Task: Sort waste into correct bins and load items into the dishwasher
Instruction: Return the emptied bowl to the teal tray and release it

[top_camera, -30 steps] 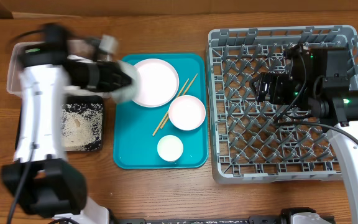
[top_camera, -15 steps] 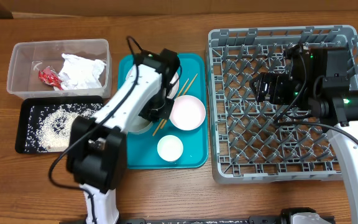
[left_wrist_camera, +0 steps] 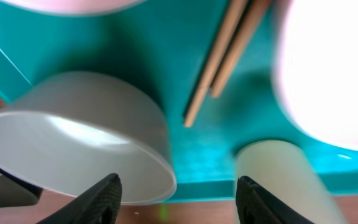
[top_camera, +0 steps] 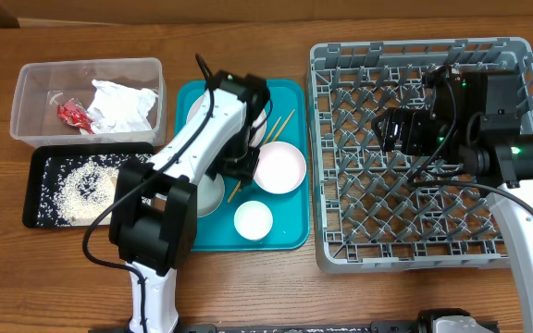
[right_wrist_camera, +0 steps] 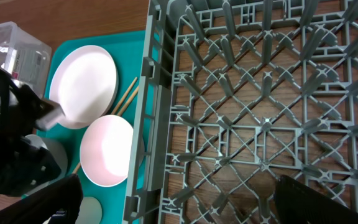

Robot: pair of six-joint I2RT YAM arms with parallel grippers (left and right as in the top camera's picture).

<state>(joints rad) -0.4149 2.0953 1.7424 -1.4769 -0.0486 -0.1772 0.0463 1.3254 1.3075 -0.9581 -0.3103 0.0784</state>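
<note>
The left gripper (left_wrist_camera: 178,186) is held low over the front left part of the teal tray (top_camera: 290,236). Its fingers are seen parted in the wrist view, and nothing is clamped between them. A grey bowl (left_wrist_camera: 73,143) is seen tilted on that tray just beside the left finger, its rim reaching into the gap between the two. The chopsticks (left_wrist_camera: 225,50) are laid slantwise on the tray beside the grey bowl. A pink-white bowl (top_camera: 278,167) is set to their right, and a small white cup (top_camera: 253,220) stands near the tray's front edge. The round plate (right_wrist_camera: 82,84) is found at the back of the tray, largely covered by the left arm in the overhead view. The clear tub (top_camera: 35,79) at the back left of the table (top_camera: 248,277) is seen to hold the crumpled napkin (top_camera: 118,106) and the red wrapper (top_camera: 70,114). In front of the tub, the rice (top_camera: 86,185) is spread in the black tray (top_camera: 40,217). The grey dish rack (top_camera: 424,222) is placed to the right of the teal tray. The right gripper (right_wrist_camera: 176,190) is held above the rack's back part, opened wide and empty.
</note>
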